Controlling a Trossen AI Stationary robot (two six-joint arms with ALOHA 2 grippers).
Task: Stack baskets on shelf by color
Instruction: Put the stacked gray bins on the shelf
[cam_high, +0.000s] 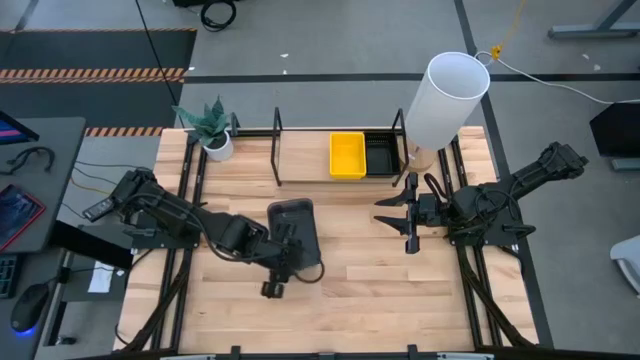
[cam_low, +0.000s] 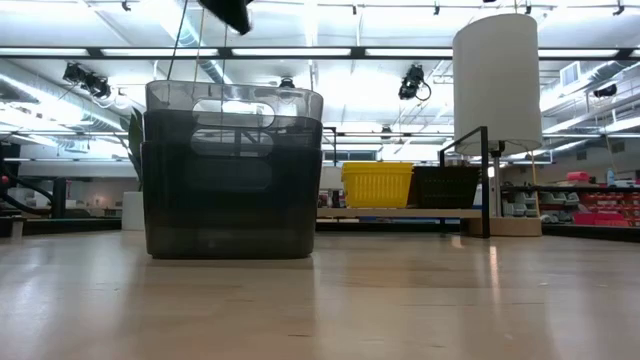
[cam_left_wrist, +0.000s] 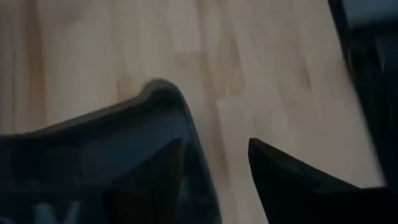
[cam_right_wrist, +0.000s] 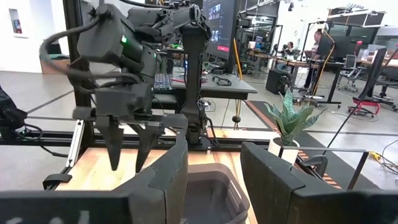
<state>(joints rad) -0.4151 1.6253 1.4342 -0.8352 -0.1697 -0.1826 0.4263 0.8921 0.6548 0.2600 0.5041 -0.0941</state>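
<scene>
High view gives us a pale wooden plank worktop (cam_high: 370, 290) with a smoky grey basket (cam_high: 295, 232) near its middle, translucent, rectangular, with rounded corners. Our left gripper (cam_high: 284, 262) sits at the basket's near rim, jaws parted, both fingers still above the basket. Low view shows grey baskets nested, with slotted handle cut-outs. On the thin black rod shelf (cam_high: 278, 150) at the far edge, a bright yellow basket (cam_high: 347, 155) touches a black basket (cam_high: 381, 154). Our right gripper (cam_high: 410, 222) waits right of centre, jaws open and empty.
</scene>
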